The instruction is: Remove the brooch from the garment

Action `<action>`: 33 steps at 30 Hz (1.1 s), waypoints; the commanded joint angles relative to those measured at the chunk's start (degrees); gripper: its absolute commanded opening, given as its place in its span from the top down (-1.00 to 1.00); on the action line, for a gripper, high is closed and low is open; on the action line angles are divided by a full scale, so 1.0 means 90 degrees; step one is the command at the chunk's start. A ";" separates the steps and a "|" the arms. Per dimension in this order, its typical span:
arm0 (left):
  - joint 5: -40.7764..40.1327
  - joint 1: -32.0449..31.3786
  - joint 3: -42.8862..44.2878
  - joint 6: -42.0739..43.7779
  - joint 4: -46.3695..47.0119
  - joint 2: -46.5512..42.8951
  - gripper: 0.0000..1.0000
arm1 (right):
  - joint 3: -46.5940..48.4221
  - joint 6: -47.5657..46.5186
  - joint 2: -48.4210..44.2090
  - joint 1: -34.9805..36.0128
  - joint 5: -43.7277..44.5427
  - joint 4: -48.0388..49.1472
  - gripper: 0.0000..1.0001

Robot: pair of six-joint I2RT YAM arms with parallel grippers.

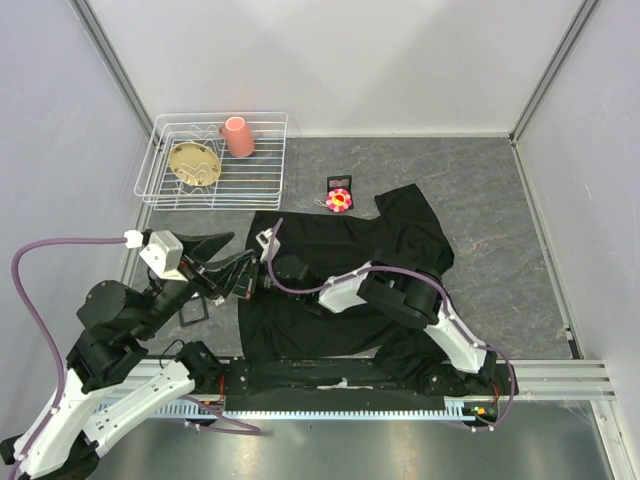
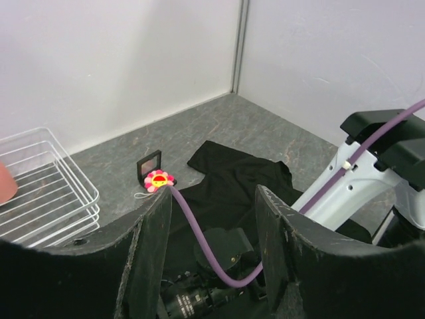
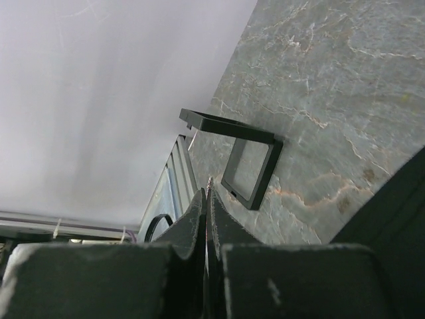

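The large black short-sleeved shirt of soft cloth lies crumpled across the middle of the grey stone-patterned table, reaching to its near edge. The pink and yellow flower-shaped brooch lies on bare table just past the shirt's far edge. Whether it touches the cloth is hard to tell. A small black square frame sits right behind it.

The left gripper hangs near the shirt's left side, its fingers partly open with nothing between them. The right gripper reaches across the shirt toward the table's left edge, its fingers pressed together on nothing visible. A second black square frame lies on the table before it, near that edge.

In the far left corner stands a white wire basket holding a pink cup and a tan round dish.
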 commanded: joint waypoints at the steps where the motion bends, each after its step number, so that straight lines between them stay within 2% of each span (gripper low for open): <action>1: -0.0536 -0.0008 -0.0116 -0.0291 0.0255 0.0068 -0.20 | 0.0654 -0.0319 0.0437 0.0273 0.0336 0.0623 1.00; 9: -0.0683 -0.0008 -0.0146 -0.0409 0.0382 0.0311 -0.20 | 0.1064 -0.0076 0.0935 0.0449 0.0494 0.0839 1.00; 23: -0.0868 -0.0008 -0.0038 -0.0487 0.0294 0.0409 -0.19 | 0.2080 -0.0066 0.1707 0.0694 0.0660 0.0468 1.00; 33: -0.0918 0.0002 0.0030 -0.0477 0.0313 0.0741 -0.19 | 0.2402 -0.0027 0.1883 0.0733 0.0728 0.0147 1.00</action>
